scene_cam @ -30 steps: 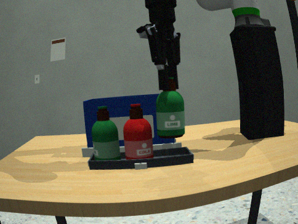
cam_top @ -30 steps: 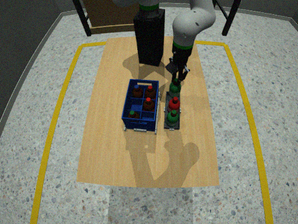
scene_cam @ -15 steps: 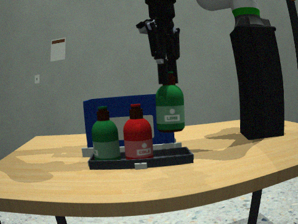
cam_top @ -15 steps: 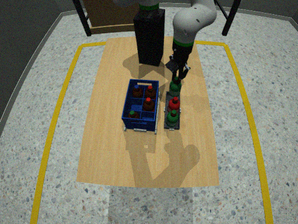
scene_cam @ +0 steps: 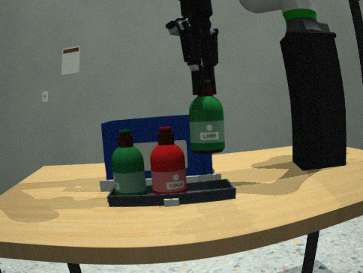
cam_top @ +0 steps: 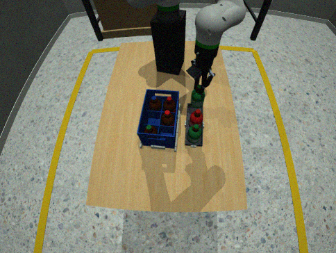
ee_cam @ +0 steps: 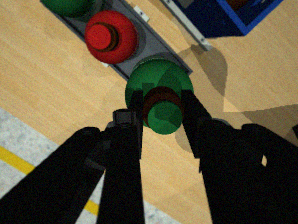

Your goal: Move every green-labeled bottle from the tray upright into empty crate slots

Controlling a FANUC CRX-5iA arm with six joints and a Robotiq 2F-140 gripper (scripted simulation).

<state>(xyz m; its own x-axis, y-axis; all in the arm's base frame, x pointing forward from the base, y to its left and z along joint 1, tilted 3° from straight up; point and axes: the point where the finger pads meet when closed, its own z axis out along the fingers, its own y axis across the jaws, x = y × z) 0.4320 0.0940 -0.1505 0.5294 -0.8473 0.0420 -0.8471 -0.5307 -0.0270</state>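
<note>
My gripper [scene_cam: 204,85] is shut on the neck of a green-labeled bottle [scene_cam: 207,124] and holds it upright in the air, well above the far end of the dark tray [scene_cam: 172,194]. It also shows in the wrist view [ee_cam: 159,95] between my fingers. On the tray stand a red-labeled bottle [scene_cam: 168,166] and another green-labeled bottle [scene_cam: 128,169]. The blue crate [cam_top: 159,118] lies left of the tray in the overhead view and holds several bottles, one with a green cap [cam_top: 148,128]; its front right slot [cam_top: 167,131] and middle left slot [cam_top: 152,115] look empty.
The arm's black base column [cam_top: 168,42] stands on the wooden table behind the crate. A yellow line [cam_top: 282,139] runs on the floor around the table. A light handle bar [cam_top: 163,94] spans the crate's far end.
</note>
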